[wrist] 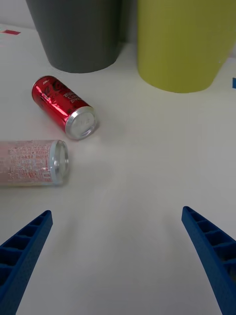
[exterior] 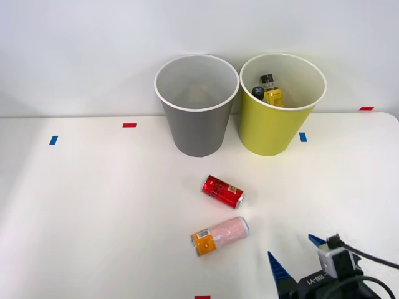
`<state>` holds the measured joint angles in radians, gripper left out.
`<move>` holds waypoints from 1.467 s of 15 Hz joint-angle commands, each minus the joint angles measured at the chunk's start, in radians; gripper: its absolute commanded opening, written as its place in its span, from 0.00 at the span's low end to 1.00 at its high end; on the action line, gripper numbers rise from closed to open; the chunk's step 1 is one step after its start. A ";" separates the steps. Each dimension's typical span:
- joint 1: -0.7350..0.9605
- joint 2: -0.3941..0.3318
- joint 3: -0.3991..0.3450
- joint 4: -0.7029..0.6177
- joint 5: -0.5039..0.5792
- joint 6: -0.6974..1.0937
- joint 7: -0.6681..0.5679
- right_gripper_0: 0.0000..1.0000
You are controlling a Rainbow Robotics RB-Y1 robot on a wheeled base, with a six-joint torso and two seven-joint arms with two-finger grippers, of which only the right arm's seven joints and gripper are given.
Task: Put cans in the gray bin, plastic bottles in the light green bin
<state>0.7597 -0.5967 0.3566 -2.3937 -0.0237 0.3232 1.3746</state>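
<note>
**Both cans lay loose on the desk, claw spread and empty**

The white desk (exterior: 93, 205) carried everything. At its far side, toward twelve o'clock in the front view, stood the gray bin (exterior: 196, 124) and, just beside it at its three o'clock, the light green bin (exterior: 274, 128), both upright. Inside the light green bin the plastic bottles (exterior: 269, 90) showed their tops, black caps and a yellow label, resting against the far inner wall.

The right claw (exterior: 300, 254) hovered at the near right corner of the desk, around five o'clock from the centre, its blue ribbed fingers (wrist: 24, 246) spread wide apart and grasping nothing.

The pink can (exterior: 219, 235) lay on its side at about ten o'clock from the claw, near it but not touching, its silver end turned toward the claw's side. The red can (exterior: 222, 191) lay on its side just beyond, at roughly eleven o'clock from the claw, apart from the pink one and between it and the gray bin. In the wrist view both silver ends faced the camera.

Small red and blue tape marks (exterior: 129, 125) dotted the desk.
</note>
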 commanded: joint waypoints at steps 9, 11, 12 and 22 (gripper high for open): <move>-0.517 -0.244 0.225 -0.159 -0.113 0.520 0.196 0.91; -0.585 -0.241 0.225 -0.160 -0.211 0.608 0.354 0.91; -0.612 -0.235 0.225 -0.160 -0.239 0.637 0.409 0.91; -0.786 -0.204 0.240 -0.224 -0.298 1.022 0.801 0.91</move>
<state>-0.0151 -0.7983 0.5875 -2.6175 -0.3221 1.3375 2.1537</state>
